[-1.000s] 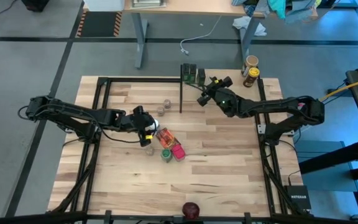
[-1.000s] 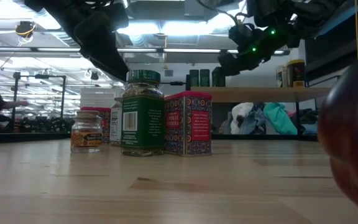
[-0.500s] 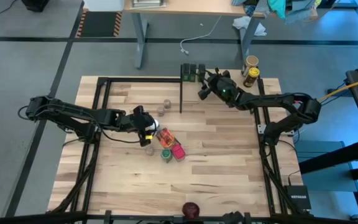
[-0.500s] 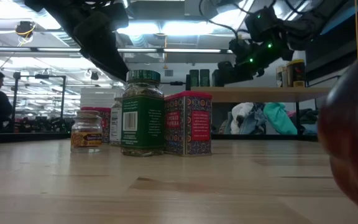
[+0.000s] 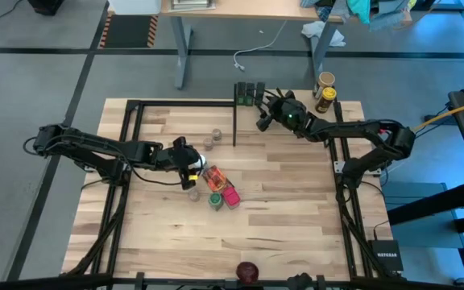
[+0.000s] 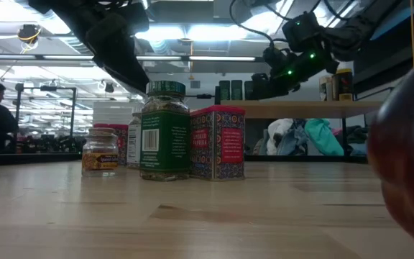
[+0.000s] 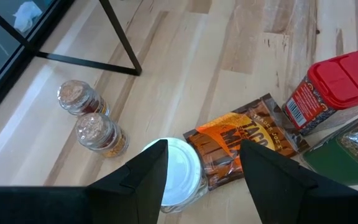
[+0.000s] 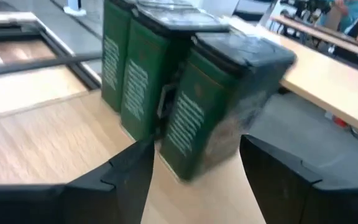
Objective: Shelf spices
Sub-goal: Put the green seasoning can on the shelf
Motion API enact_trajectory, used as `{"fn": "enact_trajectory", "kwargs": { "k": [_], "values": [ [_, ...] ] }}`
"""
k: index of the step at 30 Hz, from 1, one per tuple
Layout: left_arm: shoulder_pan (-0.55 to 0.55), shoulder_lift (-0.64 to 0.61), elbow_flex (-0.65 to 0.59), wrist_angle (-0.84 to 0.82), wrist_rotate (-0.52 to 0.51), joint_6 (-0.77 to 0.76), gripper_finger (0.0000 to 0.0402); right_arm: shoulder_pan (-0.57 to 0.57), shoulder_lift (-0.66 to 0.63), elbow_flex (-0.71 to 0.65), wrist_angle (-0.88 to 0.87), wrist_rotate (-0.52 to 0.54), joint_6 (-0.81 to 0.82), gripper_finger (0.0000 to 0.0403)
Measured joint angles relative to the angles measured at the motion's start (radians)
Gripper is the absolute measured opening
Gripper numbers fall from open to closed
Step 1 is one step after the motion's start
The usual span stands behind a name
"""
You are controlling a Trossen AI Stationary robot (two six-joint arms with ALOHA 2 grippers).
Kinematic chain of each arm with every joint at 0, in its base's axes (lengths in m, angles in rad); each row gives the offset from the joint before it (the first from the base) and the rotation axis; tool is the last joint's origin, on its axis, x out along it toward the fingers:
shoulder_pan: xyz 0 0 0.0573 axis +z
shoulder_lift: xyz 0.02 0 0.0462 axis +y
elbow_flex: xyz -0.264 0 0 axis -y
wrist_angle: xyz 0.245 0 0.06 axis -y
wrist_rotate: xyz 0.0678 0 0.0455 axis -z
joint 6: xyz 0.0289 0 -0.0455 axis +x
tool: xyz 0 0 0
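My left gripper [image 5: 190, 169] hangs over the cluster of spices at the middle of the table [image 5: 280, 209], fingers spread and holding nothing, straddling the white cap of a bottle [image 7: 178, 172] below. Just right of that cap lies the flat orange packet [image 7: 238, 146]; its dark lettering looks like "TACO", the rest too small to read. Beside the packet sits a red-lidded tin [image 7: 328, 90] with a barcode on its side, and a green-lidded jar [image 6: 163, 129] whose white label panel I cannot read. The patterned pink-red box [image 6: 218, 142] next to it carries small print that looks like "smoked paprika", though I would not swear to it. A small amber jar [image 6: 100, 152] stands to the left with an unreadable orange label. Two little glass jars [image 7: 89, 115] stand apart, near a black post.

My right gripper [image 5: 265, 112] is at the far edge, fingers apart and empty, facing three dark green tins [image 8: 166, 93] with pale text too blurred to read. They stand in a row on the shelf [image 6: 300, 108] at the table's far side. Two more jars [image 5: 325, 90] stand further right.
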Motion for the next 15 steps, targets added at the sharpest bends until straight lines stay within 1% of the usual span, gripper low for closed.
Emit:
{"fn": "enact_trajectory", "kwargs": {
  "k": [4,8,9,15],
  "values": [
    [0.0,0.0,0.0,0.001,0.0,0.0,0.0194,0.012,-0.076,0.0,-0.09,0.061,0.001,0.0243],
    [0.0,0.0,0.0,0.001,0.0,-0.002,0.0194,0.002,-0.103,0.001,-0.062,0.179,-0.019,0.0243],
    [0.0,0.0,0.0,0.002,0.0,-0.003,0.0194,-0.012,-0.102,0.001,-0.061,0.192,-0.028,0.0243],
    [0.0,0.0,0.0,0.014,0.0,0.001,0.0194,-0.092,-0.039,0.0,-0.019,0.143,-0.003,0.0243]
  ]
}}
